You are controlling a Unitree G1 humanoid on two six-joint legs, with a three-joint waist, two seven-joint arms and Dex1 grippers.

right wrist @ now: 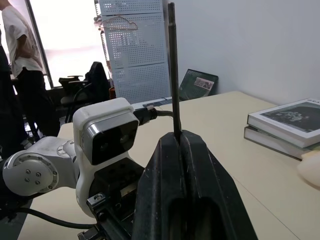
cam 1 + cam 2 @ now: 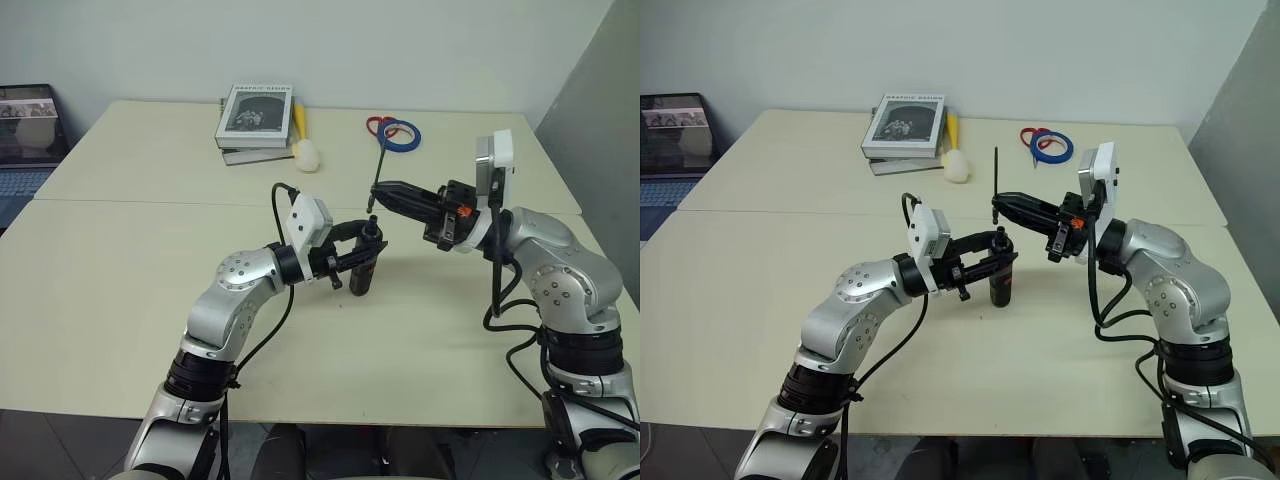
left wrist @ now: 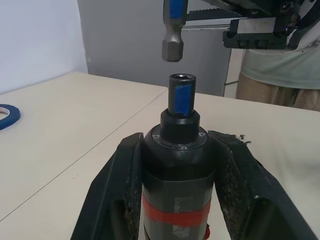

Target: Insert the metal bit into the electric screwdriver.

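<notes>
Here, left hand (image 2: 368, 247) clamping electric screwdriver (image 2: 364, 272) upright, right hand (image 2: 380, 193) pinching metal bit (image 2: 378, 172) just above.

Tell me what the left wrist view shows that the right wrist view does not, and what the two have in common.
Left wrist view alone: the electric screwdriver upright between the left gripper fingers, its open socket facing up, and the hex end of the metal bit hanging just above it, not yet in. A blue tape roll lies on the table.

Right wrist view alone: the right gripper shut on the bit's thin shaft, two stacked books, and a person standing in the background.

Both: the bit and the cream table.
</notes>
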